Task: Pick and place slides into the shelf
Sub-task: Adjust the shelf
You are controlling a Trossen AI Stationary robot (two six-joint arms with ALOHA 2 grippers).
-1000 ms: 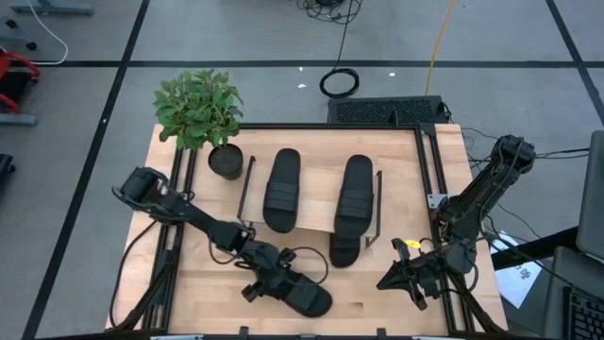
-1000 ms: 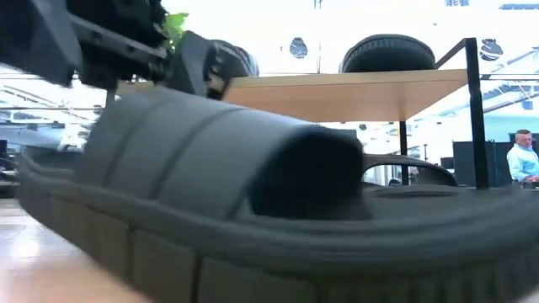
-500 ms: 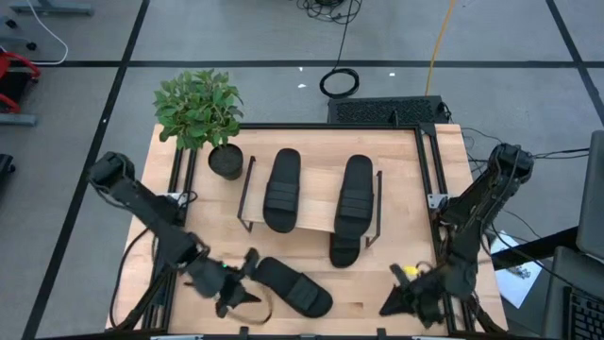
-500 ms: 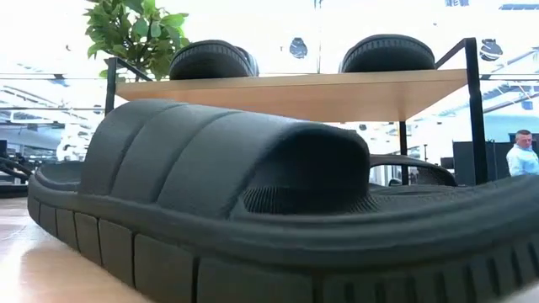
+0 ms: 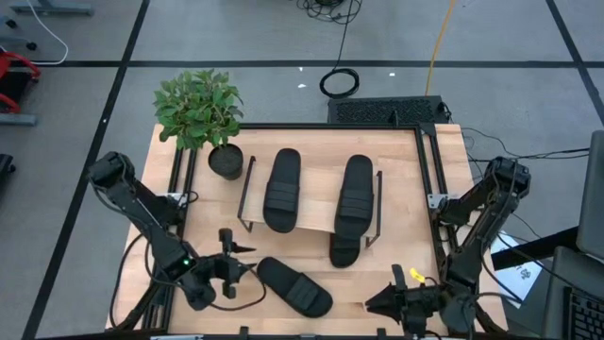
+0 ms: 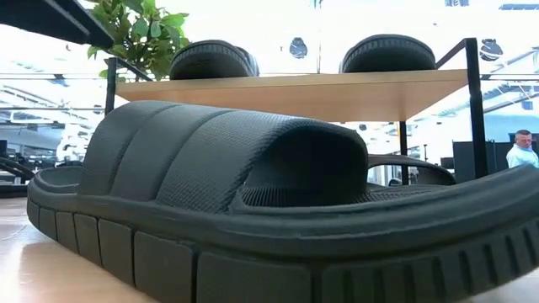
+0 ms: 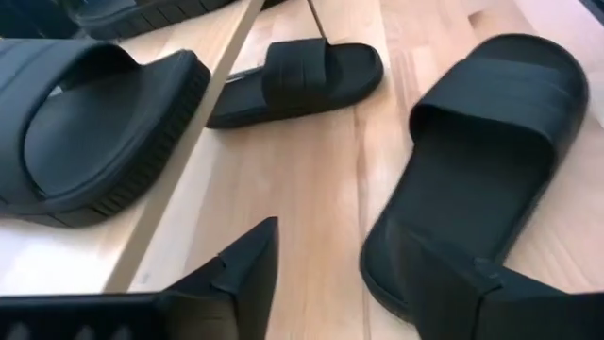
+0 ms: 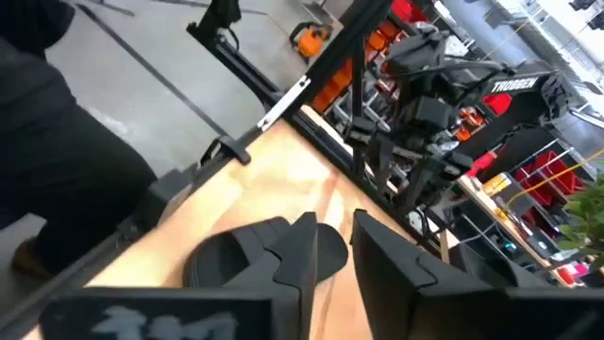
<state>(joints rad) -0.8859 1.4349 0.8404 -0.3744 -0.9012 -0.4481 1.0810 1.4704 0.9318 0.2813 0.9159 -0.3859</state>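
**A:** So where are the slides sitting relative to the shelf (image 5: 311, 225)?

**B:** Two are on top of its wooden board, side by side: one slide (image 5: 281, 189) toward the plant (image 5: 197, 107) side, the other slide (image 5: 357, 196) next to it. A third slide (image 5: 345, 247) is tucked under the board, its end poking out at the front edge. The fourth slide (image 5: 294, 286) lies on the bench (image 5: 377, 283) in front of the shelf, angled. In the low view it's that big slide (image 6: 253, 210) filling nearly everything, flat on the wood, with the shelf behind it.

**A:** And the arms?

**B:** The left gripper (image 5: 231, 260) is just beside that loose slide, on the plant side of it, not touching. Its fingers are spread apart with nothing between them; the wrist view shows bare bench in the gap and the slide off beside one finger (image 7: 453, 283). The right gripper (image 5: 382, 304) hangs near the bench's front edge, well away from the shelf, fingers a little apart and empty.

**A:** Anyone around?

**B:** A person (image 6: 522, 156) is standing way off behind the shelf.
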